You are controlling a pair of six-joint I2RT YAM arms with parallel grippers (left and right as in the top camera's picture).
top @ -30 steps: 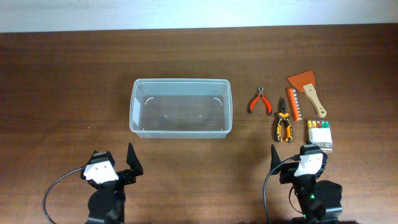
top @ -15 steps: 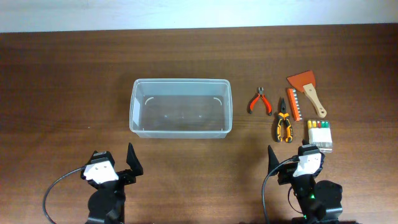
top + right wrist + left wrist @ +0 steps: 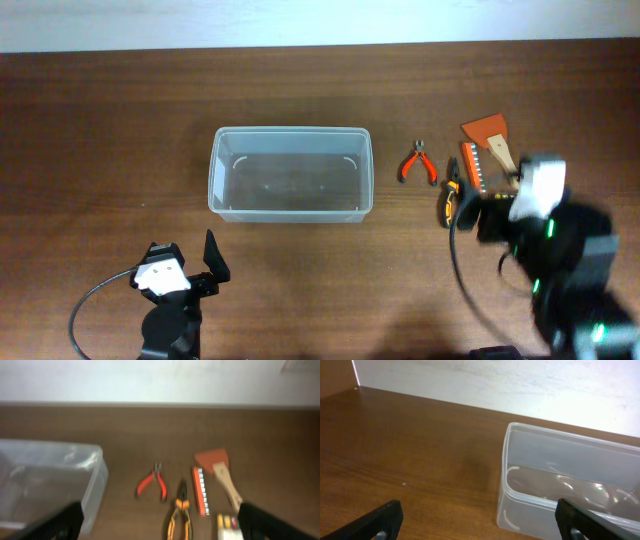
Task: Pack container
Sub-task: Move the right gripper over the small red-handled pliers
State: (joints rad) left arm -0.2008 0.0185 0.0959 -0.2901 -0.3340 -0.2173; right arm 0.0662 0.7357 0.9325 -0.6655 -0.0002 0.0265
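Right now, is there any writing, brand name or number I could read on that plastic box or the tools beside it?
No text can be read in any view.
container: plain clear plastic, no label shows.
red-handled cutters: no legible marking.
orange bit strip: pale marks along it, too small to read.
small case: blurred, nothing readable.

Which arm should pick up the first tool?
The right arm. It hovers by the pliers and scraper, its fingers open. The left arm sits near the bin, far from the tools.
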